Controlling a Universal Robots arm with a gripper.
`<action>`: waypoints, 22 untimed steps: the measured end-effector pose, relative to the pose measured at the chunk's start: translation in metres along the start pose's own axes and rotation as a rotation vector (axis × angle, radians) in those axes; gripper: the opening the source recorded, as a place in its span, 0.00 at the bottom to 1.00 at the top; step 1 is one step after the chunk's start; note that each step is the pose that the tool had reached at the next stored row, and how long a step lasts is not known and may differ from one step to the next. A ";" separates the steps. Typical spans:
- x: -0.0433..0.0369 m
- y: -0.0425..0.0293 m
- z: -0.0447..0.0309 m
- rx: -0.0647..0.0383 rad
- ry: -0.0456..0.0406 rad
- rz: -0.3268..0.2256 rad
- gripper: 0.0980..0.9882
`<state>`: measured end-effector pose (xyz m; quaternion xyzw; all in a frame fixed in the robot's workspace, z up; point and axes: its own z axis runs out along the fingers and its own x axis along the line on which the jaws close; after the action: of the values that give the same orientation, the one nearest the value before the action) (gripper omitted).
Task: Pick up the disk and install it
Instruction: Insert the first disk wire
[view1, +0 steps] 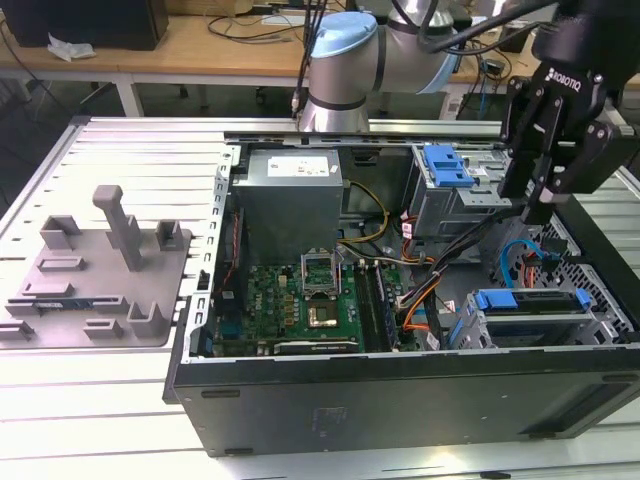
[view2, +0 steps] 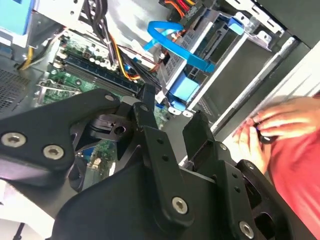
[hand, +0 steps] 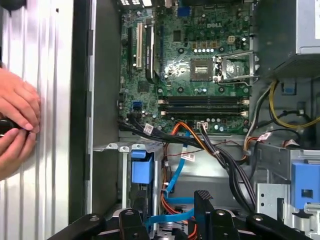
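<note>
Gripper (hand: 170, 207) nearest, fingers (hand: 205, 205) apart, holding nothing. Blue cable (hand: 172, 175) loops below fingers. Disk (view1: 530, 300) just below fingers, apparently seated in drive bay. Risk: descending fingers snag cable, tug connector loose. Person's hand (hand: 17, 120) well clear of fingers, outside case.

Slatted metal table (view1: 90, 410): open computer case (view1: 400, 395), grey tray (view1: 100, 275)
</note>
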<state>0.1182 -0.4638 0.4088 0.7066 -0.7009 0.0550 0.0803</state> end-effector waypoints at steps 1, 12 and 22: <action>-0.0022 -0.0013 -0.0004 -0.003 0.0119 0.000 0.46; -0.0117 -0.0185 0.0003 -0.031 0.0266 -0.003 0.46; -0.0123 -0.0666 0.0006 -0.033 0.0259 0.008 0.46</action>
<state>0.1846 -0.4515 0.4034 0.7015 -0.7035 0.0527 0.1009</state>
